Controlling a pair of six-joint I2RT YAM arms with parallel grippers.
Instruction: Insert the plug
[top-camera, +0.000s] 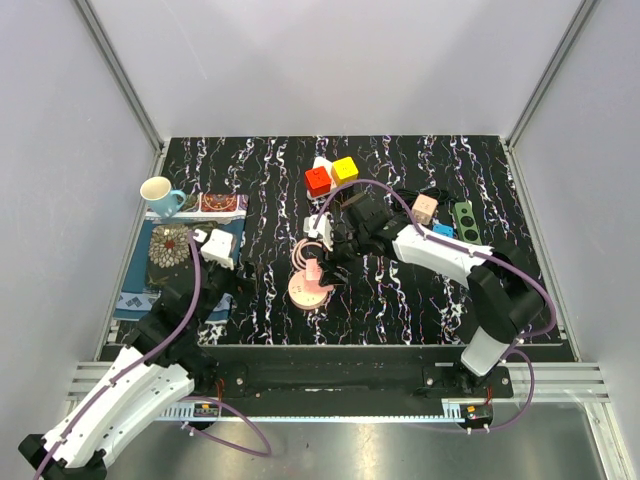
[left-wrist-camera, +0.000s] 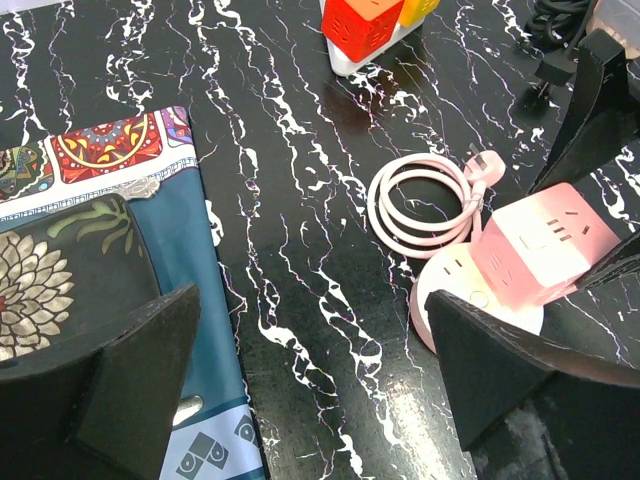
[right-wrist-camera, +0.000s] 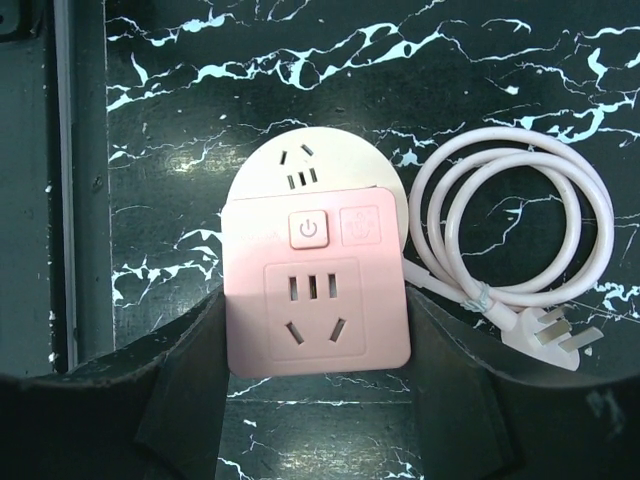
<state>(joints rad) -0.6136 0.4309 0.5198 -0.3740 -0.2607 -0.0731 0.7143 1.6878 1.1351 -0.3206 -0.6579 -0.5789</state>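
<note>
left tool (left-wrist-camera: 310, 300): fingers wide apart, empty, above the patterned mat (left-wrist-camera: 110, 160) edge on the worktop (left-wrist-camera: 300, 120). the three-pin plug (right-wrist-camera: 545, 340) lies flat at the end of the coiled pink cable (right-wrist-camera: 510, 230), to the right of my left tool, pins pointing away from the pink socket cube (right-wrist-camera: 315, 270). right tool (right-wrist-camera: 314, 330): clamped on that cube, over the round pink base (right-wrist-camera: 300, 165), plug just beside it. judgement: my right arm is nearer but occupied, so the plug falls to the left.

signs | we are reading one power symbol on the power button (right-wrist-camera: 309, 229) of the pink socket cube (right-wrist-camera: 315, 300) | mark on neighbouring button (right-wrist-camera: 360, 225): we are failing to decipher it | words, brands, numbers: we are finding none legible
</note>
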